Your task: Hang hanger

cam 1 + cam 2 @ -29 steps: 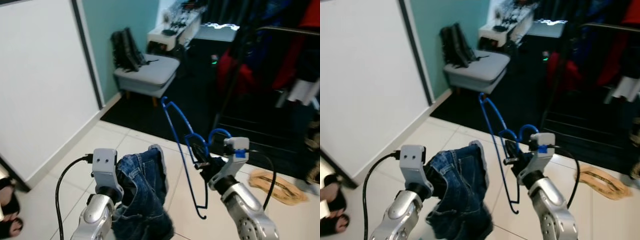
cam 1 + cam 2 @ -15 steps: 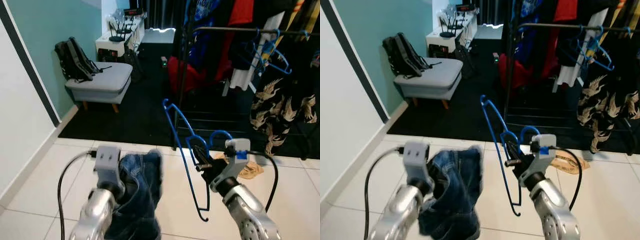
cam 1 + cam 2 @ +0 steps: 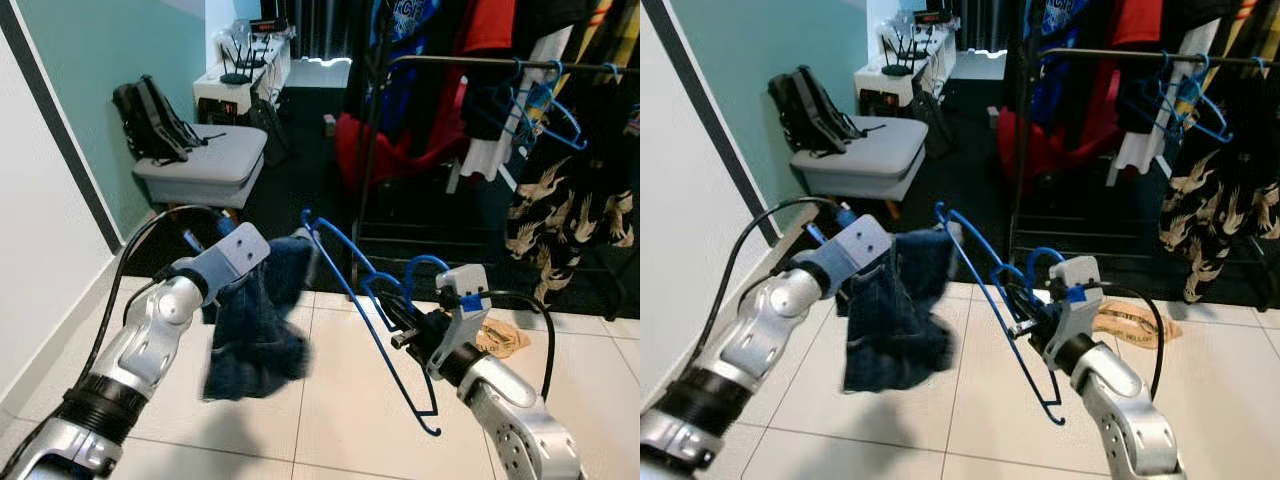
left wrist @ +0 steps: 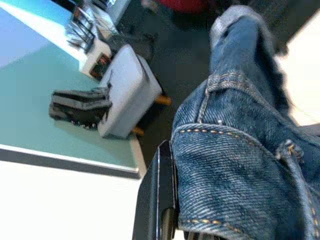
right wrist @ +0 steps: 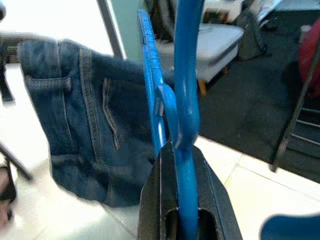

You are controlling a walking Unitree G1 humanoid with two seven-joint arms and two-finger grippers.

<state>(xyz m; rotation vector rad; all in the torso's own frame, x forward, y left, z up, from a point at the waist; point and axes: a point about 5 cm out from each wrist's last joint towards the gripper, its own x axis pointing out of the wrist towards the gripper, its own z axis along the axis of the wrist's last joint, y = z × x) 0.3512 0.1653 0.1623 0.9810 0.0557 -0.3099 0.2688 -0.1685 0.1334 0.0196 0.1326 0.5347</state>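
Two steps look unfinished: the clothes rail (image 3: 500, 62) at the back, hung with garments and other blue hangers, stands well apart from the robot, and the denim jeans (image 3: 255, 320) are near the blue hanger (image 3: 372, 310) but not on it. Below lie pale floor tiles (image 3: 330, 420), then a dark carpet with a grey stool (image 3: 200, 160) carrying a black backpack (image 3: 150, 115) beside a teal wall. Smaller, the left gripper (image 3: 262, 268) is clamped on the jeans and the right gripper (image 3: 398, 322) is closed on the hanger's neck, held in mid-air.
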